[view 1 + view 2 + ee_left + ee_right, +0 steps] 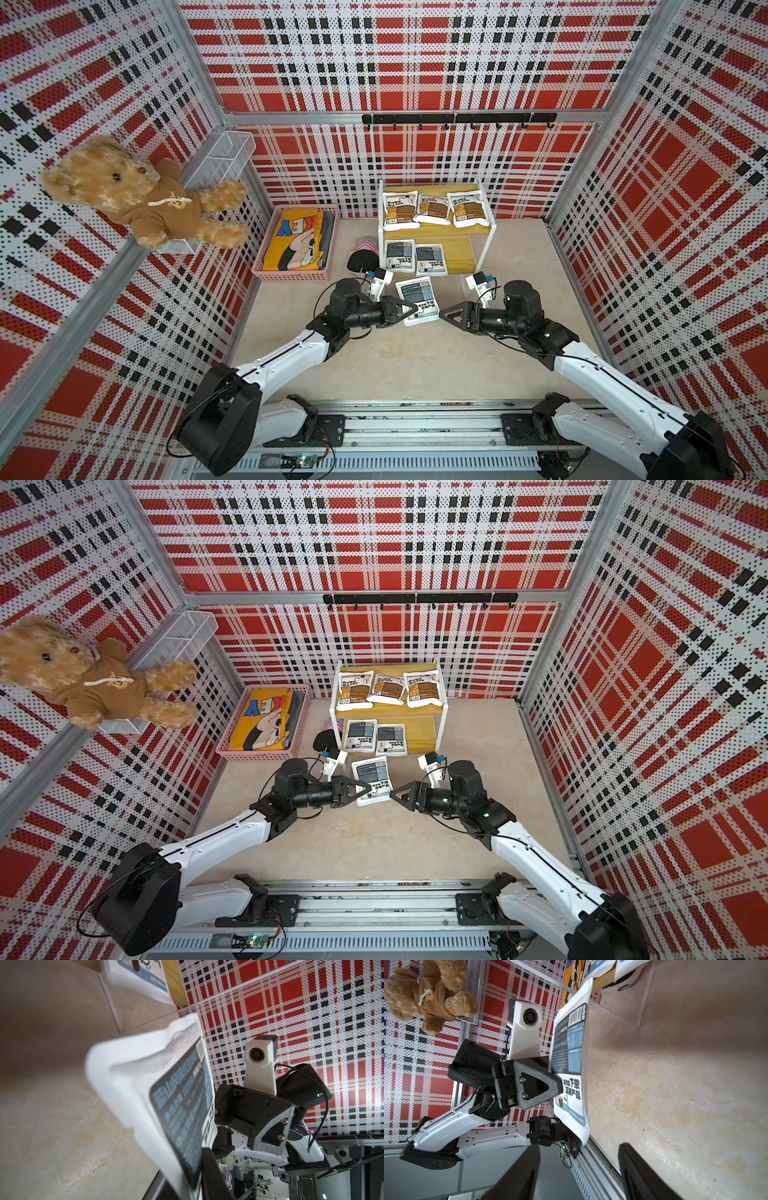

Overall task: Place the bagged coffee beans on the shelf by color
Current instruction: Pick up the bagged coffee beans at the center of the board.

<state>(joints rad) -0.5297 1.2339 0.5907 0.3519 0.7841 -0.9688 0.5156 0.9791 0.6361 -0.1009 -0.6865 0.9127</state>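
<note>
Top views: grey pouch (417, 300) lengthwise, barcode end toward shelf (460, 257).

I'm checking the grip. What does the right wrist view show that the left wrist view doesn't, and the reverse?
Only the right wrist view: the teddy bear and the left gripper from outside, shut on the grey-label coffee bag. Only the left wrist view: the right gripper from outside, open, not closed on the bag. Both: that bag, the beige floor, the red plaid wall.
</note>
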